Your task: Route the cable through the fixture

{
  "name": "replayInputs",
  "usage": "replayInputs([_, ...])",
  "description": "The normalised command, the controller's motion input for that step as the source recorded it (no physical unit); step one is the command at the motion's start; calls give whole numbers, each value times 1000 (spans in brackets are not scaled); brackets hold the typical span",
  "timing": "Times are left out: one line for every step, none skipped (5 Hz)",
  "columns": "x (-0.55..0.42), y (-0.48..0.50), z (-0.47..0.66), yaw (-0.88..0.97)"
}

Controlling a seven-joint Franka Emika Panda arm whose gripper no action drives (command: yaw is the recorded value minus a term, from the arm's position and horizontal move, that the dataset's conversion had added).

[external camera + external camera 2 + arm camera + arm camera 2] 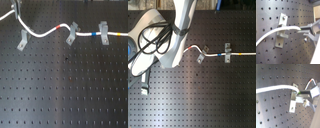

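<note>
Pegboard [65, 95]; gripper [302, 30] pinching cable [273, 31].

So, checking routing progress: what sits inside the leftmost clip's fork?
In the first exterior view the fixture looks empty: the cable passes beside its top. The pincer holds the cable near a clip.

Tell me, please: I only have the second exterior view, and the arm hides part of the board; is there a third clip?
Observer: Yes, the first exterior view shows a leaning clip toward the first exterior view's left.
Operator: Is anything being held?
Observer: Yes, in the second wrist view the gripper is shut on the cable.
Operator: Is it routed there?
Observer: In the first wrist view it crosses that clip; seating unclear.
</note>
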Motion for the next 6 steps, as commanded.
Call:
replayInputs([4,-4,137,106])
replayInputs([-42,-122,96,-74])
replayInputs([-109,-70,72,-123])
replayInputs([-37,-5,86,0])
replayInputs([-24,41,348,0])
replayInputs([-52,9,385,0])
